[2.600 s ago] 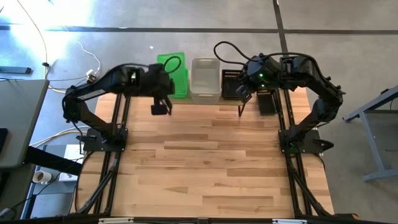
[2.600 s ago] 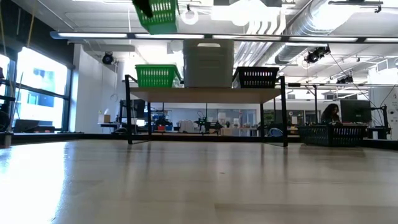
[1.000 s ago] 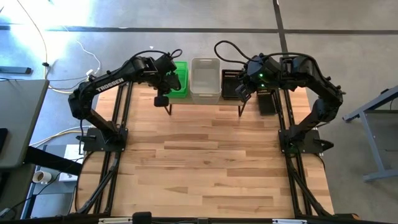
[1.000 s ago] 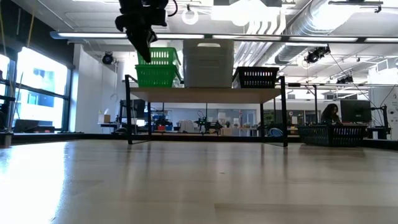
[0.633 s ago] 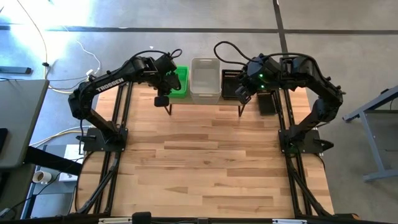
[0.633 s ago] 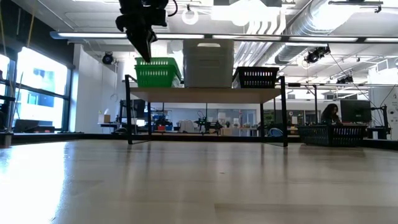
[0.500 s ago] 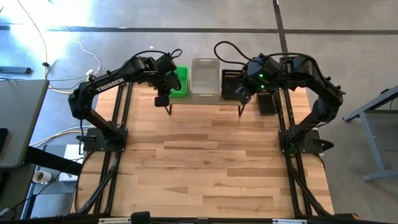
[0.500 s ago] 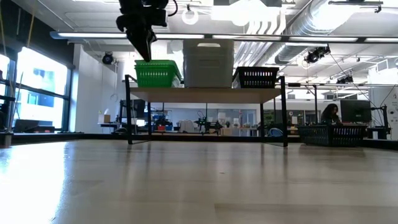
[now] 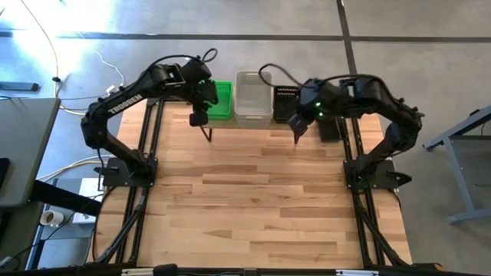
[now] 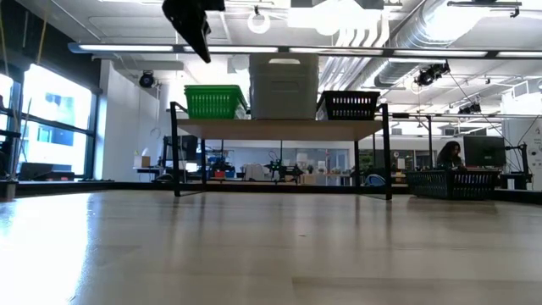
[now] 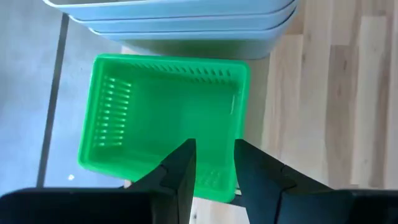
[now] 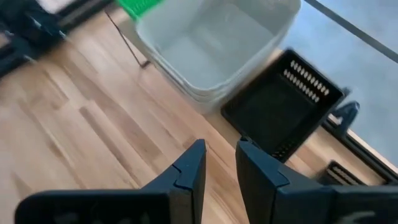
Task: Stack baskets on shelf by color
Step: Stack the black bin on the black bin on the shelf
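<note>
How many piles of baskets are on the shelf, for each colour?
Green basket pile: 1
Whitish basket pile: 1
Black basket pile: 1
Total on the shelf: 3

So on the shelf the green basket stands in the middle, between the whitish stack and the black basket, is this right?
No. In the low view the whitish stack stands in the middle of the shelf, between the green basket and the black basket.
</note>
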Controlling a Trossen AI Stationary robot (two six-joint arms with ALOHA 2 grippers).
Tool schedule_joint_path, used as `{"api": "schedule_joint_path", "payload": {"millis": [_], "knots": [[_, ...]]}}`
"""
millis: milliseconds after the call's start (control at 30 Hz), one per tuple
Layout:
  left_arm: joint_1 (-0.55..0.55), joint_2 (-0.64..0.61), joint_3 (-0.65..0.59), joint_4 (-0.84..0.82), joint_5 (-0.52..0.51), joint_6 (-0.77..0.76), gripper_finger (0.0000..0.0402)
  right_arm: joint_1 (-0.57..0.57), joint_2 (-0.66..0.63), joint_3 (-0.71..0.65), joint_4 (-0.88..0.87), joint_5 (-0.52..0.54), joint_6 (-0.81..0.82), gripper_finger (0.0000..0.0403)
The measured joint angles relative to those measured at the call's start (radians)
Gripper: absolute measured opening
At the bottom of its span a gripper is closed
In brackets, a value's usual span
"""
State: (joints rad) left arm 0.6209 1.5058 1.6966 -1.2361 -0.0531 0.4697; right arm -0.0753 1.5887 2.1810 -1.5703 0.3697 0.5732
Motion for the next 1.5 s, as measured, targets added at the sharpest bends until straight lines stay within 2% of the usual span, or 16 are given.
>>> {"api": "schedule_joint_path", "payload": {"millis": [367,633,767,967,1267,1500], "knots": [[-0.063,-0.116,0.000,-0.058,0.067,-0.049,0.0102,-0.036,-0.036,-0.302,-0.002,0.054,0.151,0.0076],[-0.086,-0.167,0.000,-0.053,0.076,-0.066,0.0102,-0.106,-0.190,-0.526,-0.001,0.128,0.329,0.0076],[-0.086,-0.166,0.000,-0.053,0.076,-0.074,0.0102,-0.165,-0.275,-0.622,0.000,0.126,0.388,0.0076],[-0.086,-0.166,0.000,-0.043,0.076,-0.070,0.0102,-0.313,-0.345,-0.718,0.000,0.095,0.411,0.0076],[-0.086,-0.166,0.000,-0.044,0.076,-0.074,0.0102,-0.612,-0.347,-0.777,0.092,0.082,0.263,0.0076],[-0.086,-0.166,0.000,-0.038,0.076,-0.074,0.0102,-0.836,-0.345,-0.869,0.248,-0.058,0.093,0.0076]]}}
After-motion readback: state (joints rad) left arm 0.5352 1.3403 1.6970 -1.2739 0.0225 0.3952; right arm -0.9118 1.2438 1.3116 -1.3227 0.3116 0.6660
